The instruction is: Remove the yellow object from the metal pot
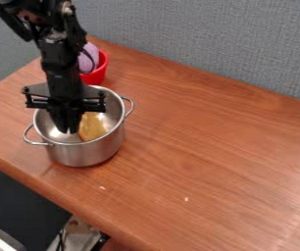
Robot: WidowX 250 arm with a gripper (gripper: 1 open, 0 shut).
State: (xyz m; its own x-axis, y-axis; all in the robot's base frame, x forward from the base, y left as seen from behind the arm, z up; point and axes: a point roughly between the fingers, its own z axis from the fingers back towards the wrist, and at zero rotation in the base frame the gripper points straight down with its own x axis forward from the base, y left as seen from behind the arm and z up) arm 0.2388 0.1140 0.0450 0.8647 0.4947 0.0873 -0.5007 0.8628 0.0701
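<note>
A single black robot arm reached down from the upper left of the frame, and its gripper pointed straight down into the metal pot, which stood on the wooden table near the table's left end. The gripper's fingers were sunk below the pot's rim, dark against the shiny inner wall, and a black crossbar on the hand sat level just above the rim, sticking out past it on the left. The yellow object lay inside the pot, against the right part of the inner wall, just beside the fingers on their right. Whether the fingertips touched it could not be made out, since the tips were hidden low in the pot; likewise it could not be told whether the pincer stood released, clenched, or grasping the yellow piece. The pot showed 2 small loop handles, 1 at the lower left of the rim and 1 at the upper right. Behind the arm, near the table's back edge, stood a small red bowl with a purple object in it, partly hidden by the arm. A grey wall rose behind the table.
</note>
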